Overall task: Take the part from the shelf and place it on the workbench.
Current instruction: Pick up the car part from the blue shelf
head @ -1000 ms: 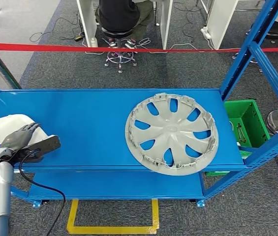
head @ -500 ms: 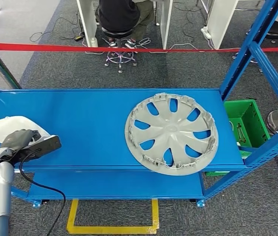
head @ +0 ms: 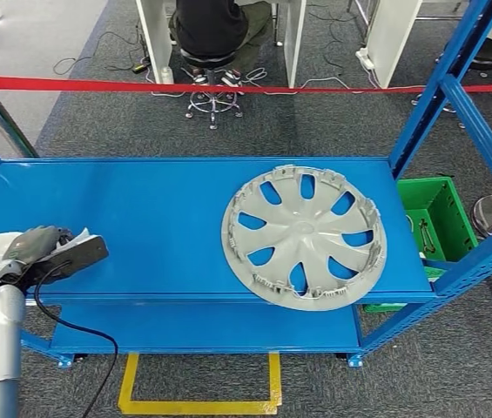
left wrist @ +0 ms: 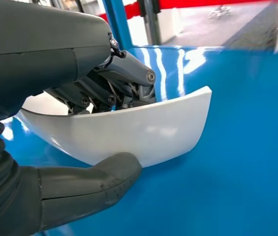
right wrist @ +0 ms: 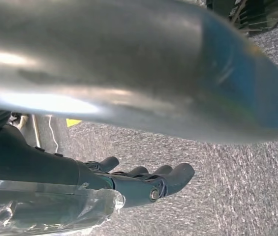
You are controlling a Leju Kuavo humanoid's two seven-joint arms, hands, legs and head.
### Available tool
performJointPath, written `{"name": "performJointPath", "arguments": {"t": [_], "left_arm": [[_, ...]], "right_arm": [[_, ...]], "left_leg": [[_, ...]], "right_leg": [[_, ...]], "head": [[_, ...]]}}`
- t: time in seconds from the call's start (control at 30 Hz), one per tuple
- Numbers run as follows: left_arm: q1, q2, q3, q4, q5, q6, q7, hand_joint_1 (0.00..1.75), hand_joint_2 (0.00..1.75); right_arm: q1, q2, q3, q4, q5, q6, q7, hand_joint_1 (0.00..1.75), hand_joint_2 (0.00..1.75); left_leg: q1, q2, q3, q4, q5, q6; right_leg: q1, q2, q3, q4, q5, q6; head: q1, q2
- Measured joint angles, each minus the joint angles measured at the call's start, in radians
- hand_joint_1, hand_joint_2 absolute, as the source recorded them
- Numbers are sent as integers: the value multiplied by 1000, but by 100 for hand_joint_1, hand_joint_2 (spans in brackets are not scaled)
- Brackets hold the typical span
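A blue metal shelf [head: 131, 226] spans the head view, its flat top deck running from the left edge to blue uprights on the right, with a lower deck below it. On the right half of the top deck lies a large grey wheel cover [head: 304, 235], flat, its rim reaching the deck's front edge. Beyond the right end of the shelf a green crate [head: 437, 218] sits on the grey carpet. A red tape [head: 230, 87] stretches across behind the shelf, and past it a person [head: 212, 26] sits on a stool at a white desk. At the front left corner of the top deck is the part [left wrist: 130, 130], a curved white panel. The left hand [head: 36, 246] grips it: in the left wrist view the dark fingers [left wrist: 126, 83] press on the panel's inner side while the thick grey thumb [left wrist: 92, 184] clamps its outer face, one end of the panel jutting out over the blue deck. A black cable hangs from the left arm below the deck's front edge. The right hand [right wrist: 140, 182] hangs above the carpet, its fingers straight and side by side, holding nothing.
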Motion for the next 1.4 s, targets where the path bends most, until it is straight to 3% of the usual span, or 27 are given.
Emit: {"name": "performJointPath", "arguments": {"t": [0.13,0.53,0.77,0.93,1.0,1.1,1.13,1.17,1.2,1.27,1.33,1.4], "left_arm": [[-15,-39,24,-19,83,-5,-21,175,175],[-74,-225,88,-151,662,22,-38,175,175],[-44,-320,86,-286,1161,-31,-83,175,175],[34,-347,27,-392,1305,9,-86,175,175],[42,-347,12,-417,1311,15,-91,175,175],[74,-346,-10,-457,1281,37,-167,175,175],[98,-344,-25,-479,1267,55,-204,175,175],[126,-342,-44,-505,1260,79,-239,175,175],[156,-340,-65,-530,1263,101,-266,175,175],[217,-338,-100,-578,1286,136,-307,175,175],[274,-338,-117,-616,1309,164,-339,175,175],[321,-341,-119,-643,1320,185,-356,175,175]], "right_arm": [[-1,0,0,0,-13,-8,6,0,0],[7,2,34,8,-171,-88,50,0,0],[53,-9,189,12,-360,-141,106,0,0],[95,-15,319,11,-443,-167,136,0,0],[103,-18,352,10,-455,-172,144,0,0],[123,-20,406,4,-493,-186,180,0,0],[137,-21,432,-3,-511,-191,200,0,0],[155,-21,465,-12,-529,-196,220,0,0],[172,-21,498,-22,-546,-197,237,0,0],[199,-20,565,-39,-574,-195,258,0,0],[215,-19,622,-47,-588,-193,267,0,0],[227,-19,667,-50,-589,-193,271,0,0]], "left_leg": [[0,-1,1,0,0,0],[0,-2,1,0,1,1],[-1,-2,1,1,-1,2],[-5,-1,9,-11,-4,21],[0,1,21,-29,5,27],[1,3,26,-33,9,28],[2,4,26,-33,8,27],[3,4,26,-32,7,24],[6,3,26,-30,6,20],[13,2,25,-22,3,4],[14,1,23,-11,1,-14],[13,0,22,-11,8,-27]], "right_leg": [[0,-1,1,0,0,0],[0,-2,1,0,1,1],[-1,-1,3,-1,0,1],[-8,-2,9,-8,-4,17],[-9,-6,-7,35,-36,24],[-16,-9,-100,221,-130,34],[-19,-10,-122,262,-140,38],[-23,-10,-126,266,-129,42],[-27,-11,-112,232,-100,46],[-35,-9,-52,105,-30,56],[-37,-1,-17,32,6,48],[-33,4,-23,34,12,25]], "head": [[0,0],[0,0],[0,0],[0,0],[1,0],[1,0],[1,0],[1,0],[1,0],[2,0],[2,0],[0,0]]}}
